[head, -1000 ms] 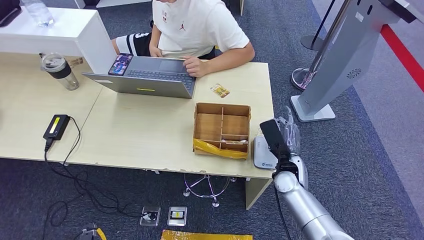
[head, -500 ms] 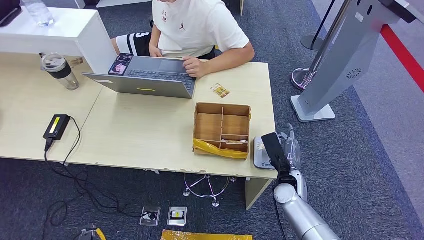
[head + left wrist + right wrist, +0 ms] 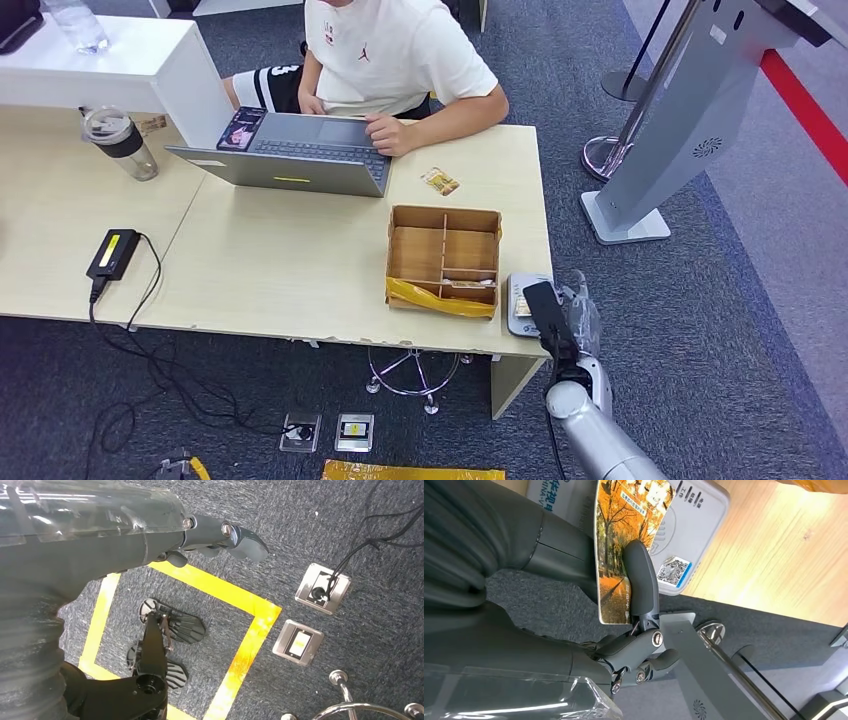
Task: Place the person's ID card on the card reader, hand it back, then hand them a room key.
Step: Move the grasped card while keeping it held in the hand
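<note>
My right hand (image 3: 566,322) hangs off the desk's near right corner and pinches a card printed with autumn trees (image 3: 613,555) between thumb and fingers. The card stands tilted over the white card reader (image 3: 696,517), which lies at the desk's corner (image 3: 520,303); whether card and reader touch I cannot tell. A small orange card (image 3: 440,181) lies on the desk near the person's forearm. My left hand (image 3: 215,535) hangs over the carpet, holding nothing, fingers loosely apart.
A person in a white shirt (image 3: 390,50) types at a laptop (image 3: 300,150) across the desk. A wooden divided box (image 3: 445,258) stands just left of the reader. A grey kiosk stand (image 3: 670,130) rises to the right. A bottle (image 3: 120,142) and charger (image 3: 113,253) lie at left.
My right hand has come down and back toward me with the card, from beside the box to the reader's near edge. More of the reader shows.
</note>
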Controlling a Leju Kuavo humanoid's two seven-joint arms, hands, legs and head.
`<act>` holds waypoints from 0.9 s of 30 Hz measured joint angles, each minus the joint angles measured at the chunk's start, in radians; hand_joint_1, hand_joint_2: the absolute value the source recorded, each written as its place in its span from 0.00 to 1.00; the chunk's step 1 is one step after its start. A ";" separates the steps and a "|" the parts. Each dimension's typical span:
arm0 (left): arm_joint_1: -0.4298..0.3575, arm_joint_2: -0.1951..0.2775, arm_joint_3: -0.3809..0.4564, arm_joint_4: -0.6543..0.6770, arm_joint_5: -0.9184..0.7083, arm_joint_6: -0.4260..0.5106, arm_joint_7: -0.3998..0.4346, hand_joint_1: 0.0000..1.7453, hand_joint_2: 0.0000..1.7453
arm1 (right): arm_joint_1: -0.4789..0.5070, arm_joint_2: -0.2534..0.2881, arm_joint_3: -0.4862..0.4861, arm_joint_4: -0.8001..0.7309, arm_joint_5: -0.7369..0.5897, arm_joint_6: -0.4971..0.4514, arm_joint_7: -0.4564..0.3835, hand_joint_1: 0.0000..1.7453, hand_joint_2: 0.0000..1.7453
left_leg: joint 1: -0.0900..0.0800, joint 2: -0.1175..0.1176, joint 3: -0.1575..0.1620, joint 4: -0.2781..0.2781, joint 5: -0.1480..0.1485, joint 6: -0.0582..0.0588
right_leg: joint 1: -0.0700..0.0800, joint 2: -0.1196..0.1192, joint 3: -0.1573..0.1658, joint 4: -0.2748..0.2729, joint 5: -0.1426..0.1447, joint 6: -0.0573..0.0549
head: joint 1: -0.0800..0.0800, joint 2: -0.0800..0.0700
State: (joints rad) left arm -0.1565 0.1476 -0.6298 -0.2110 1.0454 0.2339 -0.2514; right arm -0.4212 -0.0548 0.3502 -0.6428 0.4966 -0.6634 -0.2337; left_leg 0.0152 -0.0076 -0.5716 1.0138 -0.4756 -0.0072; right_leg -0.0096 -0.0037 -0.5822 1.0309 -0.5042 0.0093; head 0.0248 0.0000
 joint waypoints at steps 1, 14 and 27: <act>0.000 0.000 0.000 0.000 0.001 0.000 0.000 0.00 1.00 | -0.003 0.000 0.000 0.001 -0.008 0.001 -0.004 1.00 1.00 | 0.000 0.000 0.000 0.000 0.000 0.000 | 0.000 0.000 0.000 0.000 0.000 0.000 | 0.000 0.000; 0.000 0.003 0.000 0.000 -0.002 -0.018 0.000 0.00 1.00 | -0.119 0.000 -0.025 -0.126 -0.090 0.026 -0.025 1.00 1.00 | 0.000 0.000 0.000 0.000 0.000 0.000 | 0.000 0.000 0.000 0.001 0.001 0.000 | 0.000 0.000; -0.028 0.007 -0.003 0.000 -0.065 -0.056 0.018 0.00 1.00 | -0.385 0.023 -0.059 -0.439 0.027 0.173 0.004 1.00 1.00 | 0.000 0.000 0.000 0.000 0.001 0.000 | 0.000 0.000 0.000 0.001 0.001 0.000 | 0.000 0.000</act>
State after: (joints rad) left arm -0.1845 0.1543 -0.6327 -0.2106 0.9802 0.1775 -0.2334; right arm -0.8061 -0.0319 0.2913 -1.0814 0.5240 -0.4908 -0.2297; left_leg 0.0152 -0.0076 -0.5717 1.0139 -0.4744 -0.0076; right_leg -0.0096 -0.0040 -0.5820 1.0320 -0.5035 0.0093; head 0.0248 0.0000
